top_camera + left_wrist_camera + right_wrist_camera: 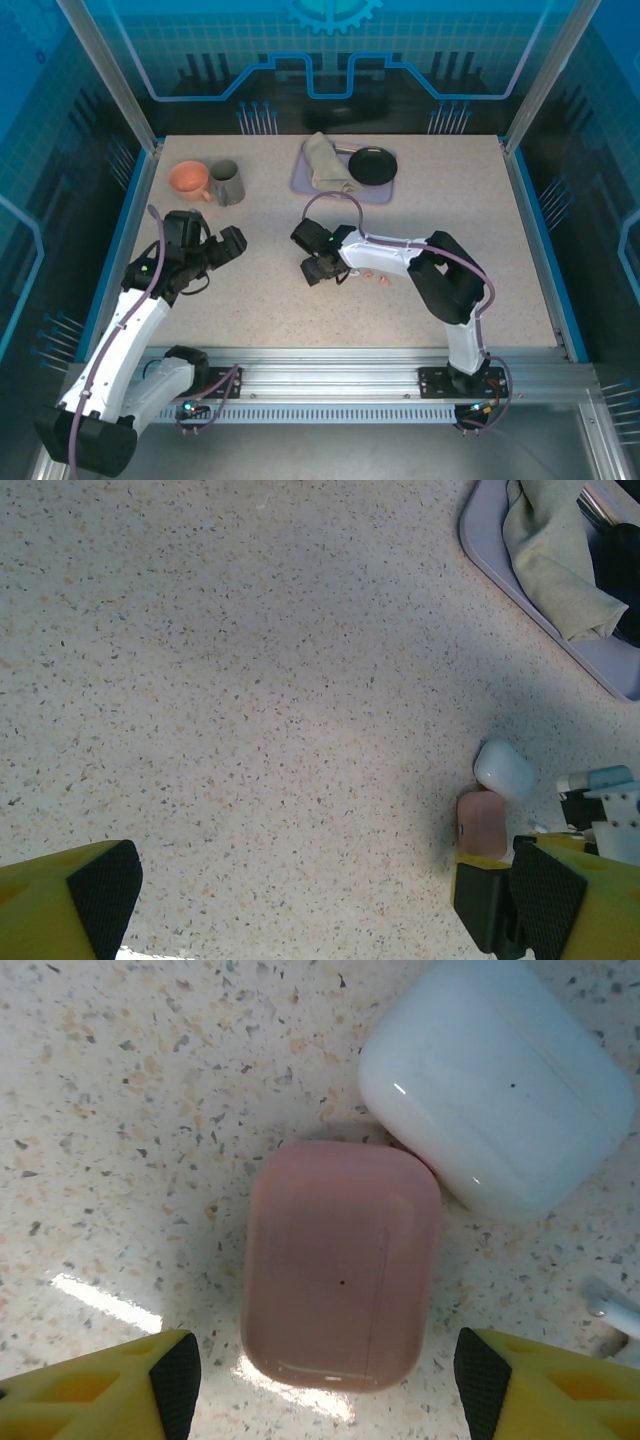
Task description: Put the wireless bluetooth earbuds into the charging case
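The speckled desk (470,220) lay flat and bare around the pink case (340,1265), taken here as the landmark; the lilac tray (372,194), with its cloth (322,160) and black pan (372,166), sat well beyond the case toward the far edge, so there was open room on the case's left and near sides. The right gripper (327,1388) hung directly over the pink case, released, with one yellow finger to either side of its near end and neither touching a flank; the case's long axis ran straight away from the wrist, so the closing line crossed its shorter width. The left gripper (315,905) was likewise released and held nothing, well off to the left of the pink case and aimed toward it; the right arm was plainly the nearer. The white case (497,1085) lay at a slant, touching the pink case's far right corner. Both cases looked shut; by that judgement a lid would need opening before anything went in. Two salmon-pink earbuds (372,275) lay loose on the desk just to the right of the pink case, beside the right forearm; a white earbud (612,1307) lay near the case's right flank, partly cut off by the frame edge.
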Robot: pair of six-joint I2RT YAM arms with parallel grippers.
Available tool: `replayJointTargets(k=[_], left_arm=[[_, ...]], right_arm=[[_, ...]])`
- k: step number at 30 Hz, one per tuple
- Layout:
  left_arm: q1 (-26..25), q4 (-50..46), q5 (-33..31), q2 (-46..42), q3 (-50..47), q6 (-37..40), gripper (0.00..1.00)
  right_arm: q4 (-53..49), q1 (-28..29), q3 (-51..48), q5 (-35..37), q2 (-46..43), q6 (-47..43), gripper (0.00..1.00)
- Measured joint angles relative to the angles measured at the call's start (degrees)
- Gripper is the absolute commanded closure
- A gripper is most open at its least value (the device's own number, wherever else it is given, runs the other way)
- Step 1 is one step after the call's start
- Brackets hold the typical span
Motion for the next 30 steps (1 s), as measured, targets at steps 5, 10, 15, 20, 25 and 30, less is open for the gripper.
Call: replayJointTargets(k=[5,10,15,20,25,30], left_arm=[[0.04,0.13,0.0,0.35,0.0,0.02,0.01],[0.04,0.24,-0.2,0.66,0.0,0.02,0.01],[0.04,0.61,-0.2,0.94,0.0,0.02,0.01],[0.04,0.61,-0.2,0.94,0.0,0.02,0.01],[0.04,0.61,-0.22,0.94,0.0,0.02,0.01],[0.04,0.61,-0.2,0.94,0.02,0.02,0.01]], right_arm=[[0.22,0.0,0.5,-0.07,1.55,1.11,0.33],[0.57,0.0,0.5,-0.09,1.95,2.14,0.36],[0.83,0.0,0.5,-0.26,2.14,2.84,0.36],[1.4,-0.13,0.35,-0.74,2.16,3.82,0.39],[2.29,-0.55,0.15,-1.79,2.16,4.74,0.45],[2.75,-0.76,0.02,-1.81,2.19,5.11,0.49]])
